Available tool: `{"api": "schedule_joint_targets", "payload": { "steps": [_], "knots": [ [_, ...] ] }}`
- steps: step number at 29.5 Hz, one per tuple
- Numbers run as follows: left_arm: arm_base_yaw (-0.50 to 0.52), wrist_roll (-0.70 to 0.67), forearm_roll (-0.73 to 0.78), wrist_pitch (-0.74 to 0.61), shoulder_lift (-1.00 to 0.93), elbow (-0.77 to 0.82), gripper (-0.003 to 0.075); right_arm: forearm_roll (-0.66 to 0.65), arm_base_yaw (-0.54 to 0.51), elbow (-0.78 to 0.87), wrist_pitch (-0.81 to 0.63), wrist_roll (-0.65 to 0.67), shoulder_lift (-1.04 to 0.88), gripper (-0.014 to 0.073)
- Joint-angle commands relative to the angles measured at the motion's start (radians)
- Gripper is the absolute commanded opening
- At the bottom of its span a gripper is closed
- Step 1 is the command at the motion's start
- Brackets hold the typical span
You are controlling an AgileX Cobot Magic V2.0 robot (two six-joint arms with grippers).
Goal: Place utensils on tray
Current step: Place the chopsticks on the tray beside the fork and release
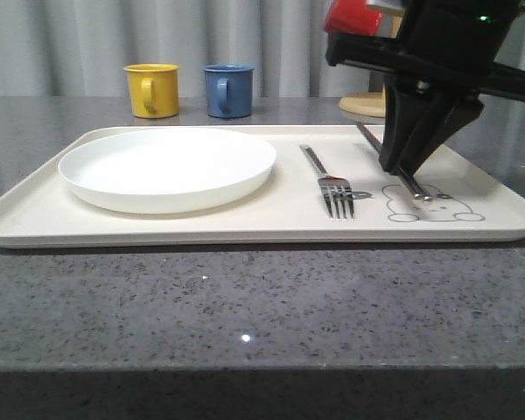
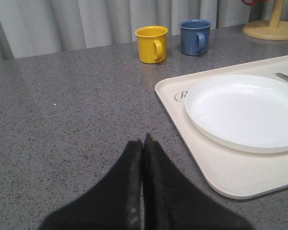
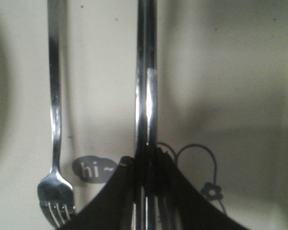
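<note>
The cream tray (image 1: 245, 226) lies across the grey table. A silver fork (image 1: 332, 184) rests on it right of the plate, tines toward the front. My right gripper (image 1: 404, 168) is over the tray's right part, shut on the pair of chopsticks (image 1: 417, 192), whose near ends sit down at the rabbit drawing. In the right wrist view the chopsticks (image 3: 146, 86) run straight out from the right gripper (image 3: 146, 163), with the fork (image 3: 54, 120) lying parallel beside them on the tray (image 3: 230, 72). My left gripper (image 2: 144, 141) is shut on nothing, over bare table beside the tray (image 2: 211, 167).
A round white plate (image 1: 166, 166) fills the tray's left half. A yellow mug (image 1: 151, 89) and a blue mug (image 1: 228, 90) stand behind the tray. A wooden stand base (image 1: 363, 104) with a red mug (image 1: 350, 17) above it is at the back right.
</note>
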Motion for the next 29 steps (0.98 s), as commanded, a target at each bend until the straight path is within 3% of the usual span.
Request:
{"api": "schedule_joint_targets", "payload": {
  "steps": [1, 6, 15, 23, 29],
  "knots": [
    [-0.008, -0.013, -0.013, -0.082, 0.008, -0.029, -0.0018, 0.001, 0.0, -0.022, -0.042, 0.005, -0.023, 0.0036],
    [-0.008, -0.013, -0.013, -0.082, 0.008, -0.029, -0.0018, -0.003, 0.0, -0.022, -0.052, 0.005, -0.015, 0.0062],
    [-0.008, -0.013, -0.013, -0.082, 0.008, -0.029, -0.0018, -0.033, -0.004, -0.022, -0.036, 0.005, -0.052, 0.0398],
    [-0.008, -0.013, -0.013, -0.082, 0.008, -0.029, -0.0018, -0.106, -0.143, -0.022, -0.003, -0.069, -0.148, 0.04],
    [-0.008, -0.013, -0.013, -0.082, 0.008, -0.029, -0.0018, -0.131, -0.341, -0.022, 0.068, -0.192, -0.159, 0.04]
  ]
}}
